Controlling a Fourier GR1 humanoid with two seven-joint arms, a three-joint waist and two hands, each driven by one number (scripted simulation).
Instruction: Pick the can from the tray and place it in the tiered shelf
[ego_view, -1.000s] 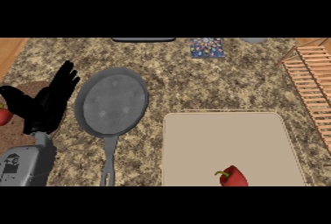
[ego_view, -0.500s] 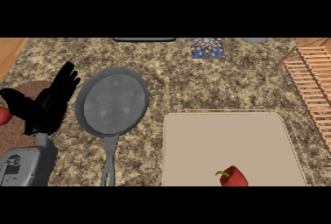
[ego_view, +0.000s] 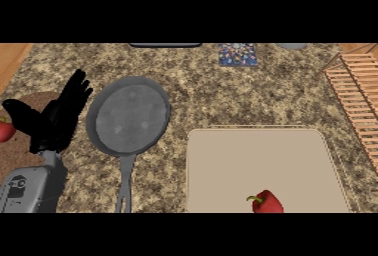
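A beige tray lies on the counter at lower right, with a red pepper on its near edge. No can shows on the tray or anywhere else. The wooden slatted tiered shelf runs along the right edge. My left hand stands at the left, fingers straight and up, thumb spread, holding nothing, beside a grey frying pan. My right hand is out of view.
The frying pan's handle points toward me. A blue patterned box stands at the back, with a dark object and a grey object along the far edge. A red item peeks at the left border.
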